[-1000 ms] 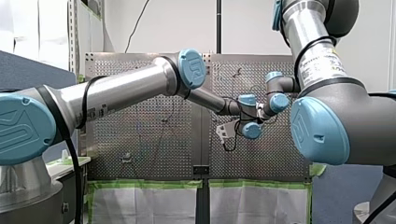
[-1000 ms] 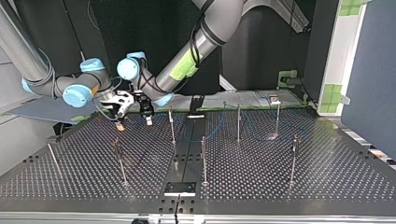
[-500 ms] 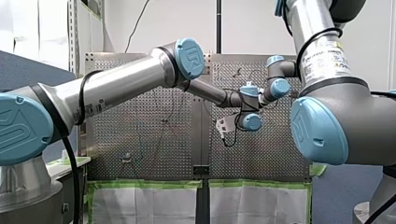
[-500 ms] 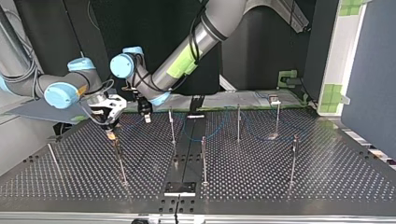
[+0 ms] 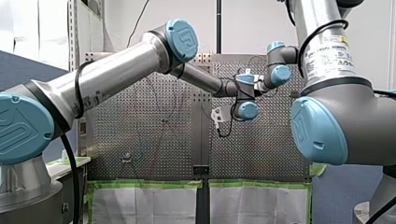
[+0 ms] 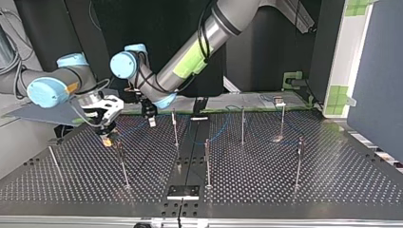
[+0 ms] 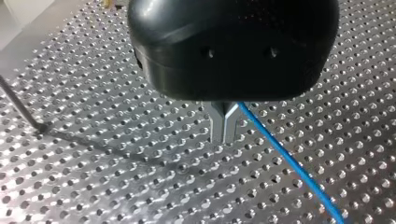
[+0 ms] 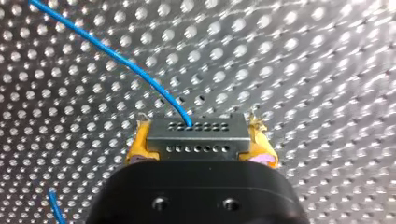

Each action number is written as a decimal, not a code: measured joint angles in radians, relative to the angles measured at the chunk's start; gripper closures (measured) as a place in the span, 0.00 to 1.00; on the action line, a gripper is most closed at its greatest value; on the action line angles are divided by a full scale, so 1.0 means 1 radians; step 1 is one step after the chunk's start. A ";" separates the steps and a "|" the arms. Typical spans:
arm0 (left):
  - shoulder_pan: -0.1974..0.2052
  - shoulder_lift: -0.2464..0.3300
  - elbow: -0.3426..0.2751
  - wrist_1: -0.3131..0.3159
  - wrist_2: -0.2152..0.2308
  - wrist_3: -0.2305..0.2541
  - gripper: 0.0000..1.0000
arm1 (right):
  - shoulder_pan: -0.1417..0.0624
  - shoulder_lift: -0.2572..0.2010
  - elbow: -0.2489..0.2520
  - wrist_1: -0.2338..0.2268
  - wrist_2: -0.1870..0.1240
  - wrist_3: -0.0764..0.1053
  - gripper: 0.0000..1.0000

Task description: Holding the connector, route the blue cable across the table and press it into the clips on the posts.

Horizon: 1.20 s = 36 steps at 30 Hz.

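My right gripper (image 6: 107,138) hangs low over the desk (image 6: 294,194). In the top view it is well left of the post (image 6: 174,127). Its jaws pinch the connector (image 8: 198,138) between yellow pads (image 8: 138,145). The blue cable (image 8: 116,58) leaves the connector's face and runs toward the post.

My left gripper (image 7: 224,136) sits just left of the post, near the desk's far edge, jaws pressed together. The cable comes out right at their side, though I cannot tell whether it is nipped between them or only runs alongside.

Right of the post, the cable lies slack along the far edge. Nearer than the post, open perforated plate reaches the near edge, broken only by other posts (image 6: 207,164) standing well apart.
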 joint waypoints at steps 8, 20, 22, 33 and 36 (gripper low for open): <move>-0.007 0.068 -0.032 -0.023 -0.015 0.011 1.00 | -0.001 -0.044 0.014 0.002 -0.009 -0.001 1.00; 0.001 0.168 -0.028 0.000 0.013 0.061 1.00 | -0.006 -0.082 0.021 0.000 -0.019 0.006 1.00; 0.002 0.187 -0.028 0.002 0.016 0.062 1.00 | -0.004 -0.095 0.021 -0.003 -0.033 0.013 1.00; 0.009 0.219 -0.027 0.017 0.045 0.070 1.00 | -0.009 -0.130 0.019 -0.011 -0.078 0.030 1.00; 0.012 0.218 -0.028 0.031 0.067 0.077 1.00 | -0.011 -0.133 0.019 -0.013 -0.078 0.031 1.00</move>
